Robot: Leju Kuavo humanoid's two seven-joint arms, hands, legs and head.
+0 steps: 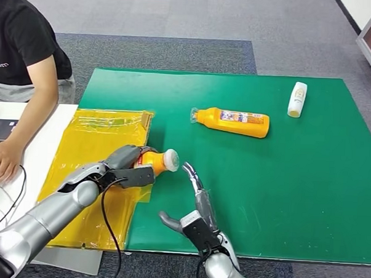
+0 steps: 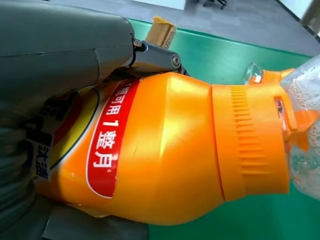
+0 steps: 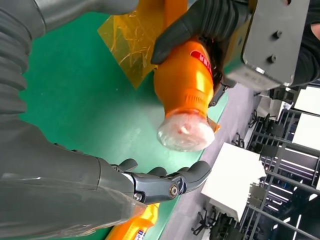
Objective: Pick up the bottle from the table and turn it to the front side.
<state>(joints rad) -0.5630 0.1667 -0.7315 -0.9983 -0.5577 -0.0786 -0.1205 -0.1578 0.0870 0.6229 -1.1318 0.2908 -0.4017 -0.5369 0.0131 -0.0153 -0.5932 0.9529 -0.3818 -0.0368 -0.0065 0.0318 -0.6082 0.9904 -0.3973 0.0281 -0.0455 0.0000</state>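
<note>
While the left hand (image 1: 126, 167) grips the orange bottle (image 1: 157, 162) round its body, lifted just over the edge where the yellow plastic sheet (image 1: 90, 141) meets the green mat (image 1: 288, 193), we note the right hand (image 1: 195, 210) waits near the cap end, fingers spread, holding nothing. The bottle lies roughly sideways, its clear cap (image 3: 185, 131) pointing at the right hand. In the left wrist view we see a red label strip (image 2: 109, 140) with white characters on the body; we can't tell whether that counts as the front.

We judge it rigid moulded plastic, smooth and a bit slippery, likely moderately heavy if full. The clear cap looks like stiff plastic. The shoulder or ribbed collar (image 2: 241, 135) seems the better spot for the right hand to take and rotate.

A second orange bottle (image 1: 233, 122) and a small white bottle (image 1: 297, 99) lie further off on the mat; a person's arm (image 1: 21, 132) rests at the white table (image 1: 39, 151).
</note>
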